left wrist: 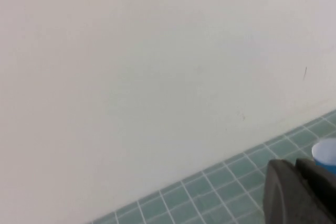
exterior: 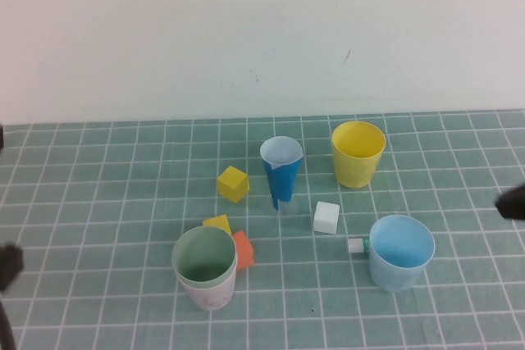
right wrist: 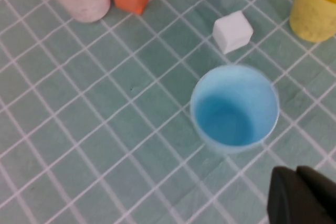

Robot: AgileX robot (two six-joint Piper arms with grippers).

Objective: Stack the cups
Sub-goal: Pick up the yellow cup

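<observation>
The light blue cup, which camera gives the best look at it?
The right wrist view: the light blue cup fills the middle, seen straight into its mouth. The high view shows it smaller, near the table's right side. The left wrist view shows wall and mat instead.

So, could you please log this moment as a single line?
task: stack cups | stacked: green cup in pink cup | left gripper: left table edge, empty | right gripper: right edge, near light blue cup, empty | yellow cup: upright
</observation>
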